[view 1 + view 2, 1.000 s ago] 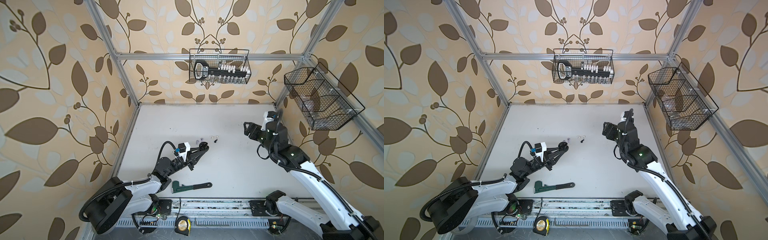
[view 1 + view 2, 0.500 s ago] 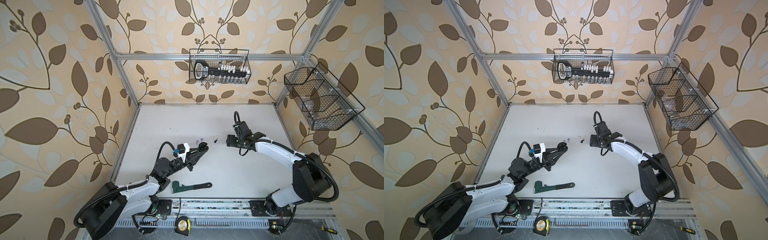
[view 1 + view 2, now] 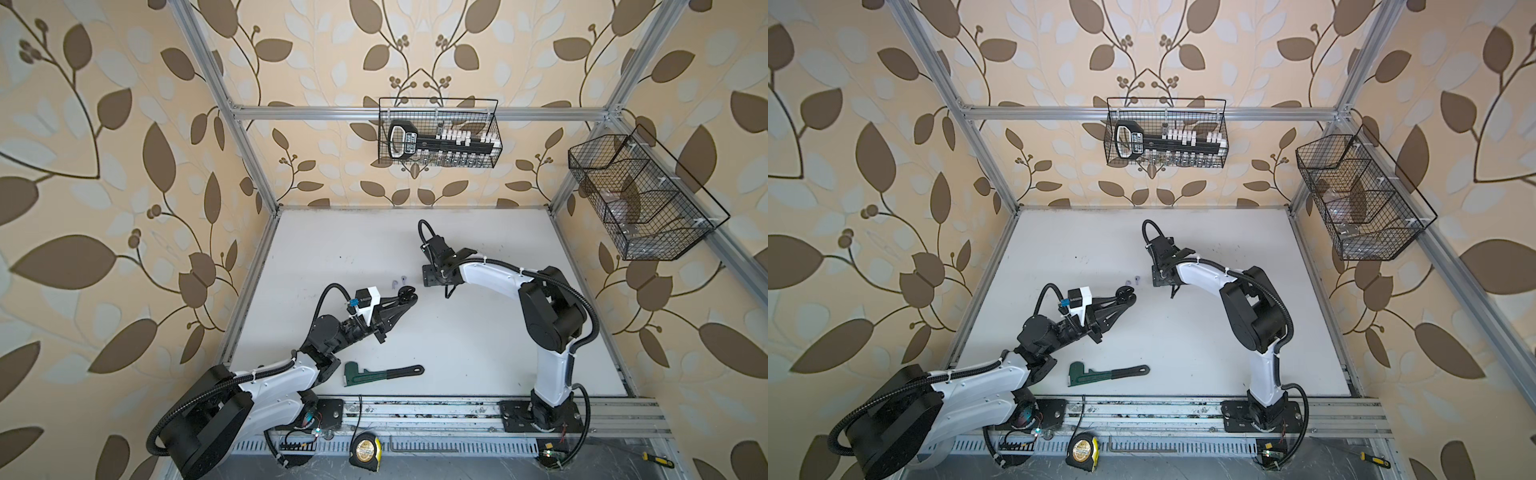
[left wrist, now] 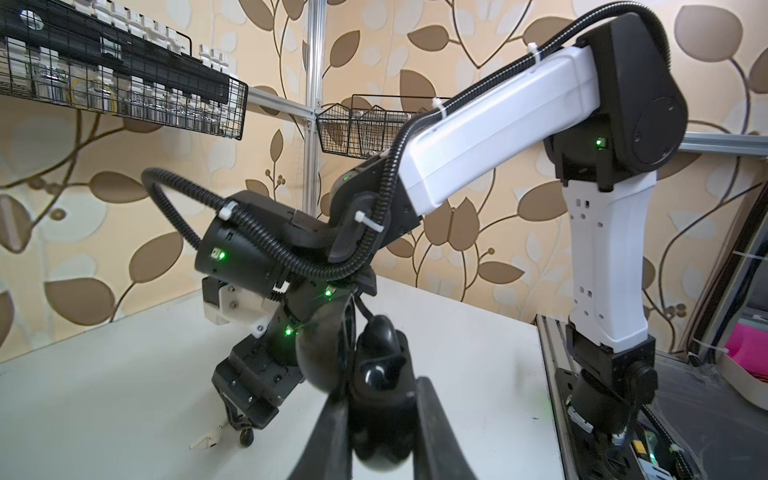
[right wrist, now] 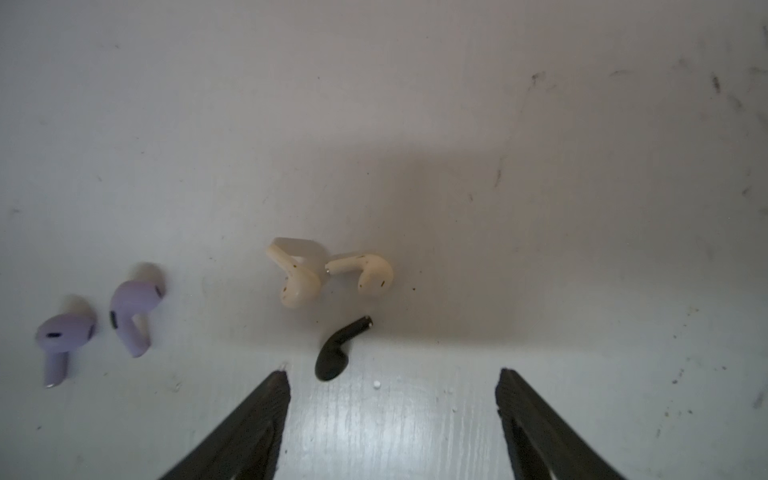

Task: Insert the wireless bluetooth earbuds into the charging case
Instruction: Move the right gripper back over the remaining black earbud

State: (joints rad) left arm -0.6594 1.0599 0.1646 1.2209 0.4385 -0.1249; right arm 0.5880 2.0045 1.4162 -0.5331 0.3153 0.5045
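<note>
A black charging case (image 4: pixel 376 374) with its lid (image 4: pixel 322 353) swung open sits between the fingers of my left gripper (image 4: pixel 378 399), which is shut on it well above the table (image 3: pixel 409 294). My right gripper (image 5: pixel 392 376) hangs open, pointing down over the earbuds. Below it lie two lilac earbuds (image 5: pixel 62 336) (image 5: pixel 133 309), two white earbuds (image 5: pixel 297 274) (image 5: pixel 368 270) and one black earbud (image 5: pixel 336 353), which is closest to the fingertips (image 5: pixel 280 384). In both top views only the lilac earbuds (image 3: pixel 395 283) (image 3: pixel 1136 279) show, between the two grippers (image 3: pixel 430 277).
A green pipe wrench (image 3: pixel 380 372) lies near the front edge beside the left arm. A tape measure (image 3: pixel 365 449) sits on the rail in front. Wire baskets hang on the back wall (image 3: pixel 438 133) and the right wall (image 3: pixel 640 199).
The right arm has swung from the right side in and down over the earbuds, jaws staying open. The left arm with the case has not moved.
</note>
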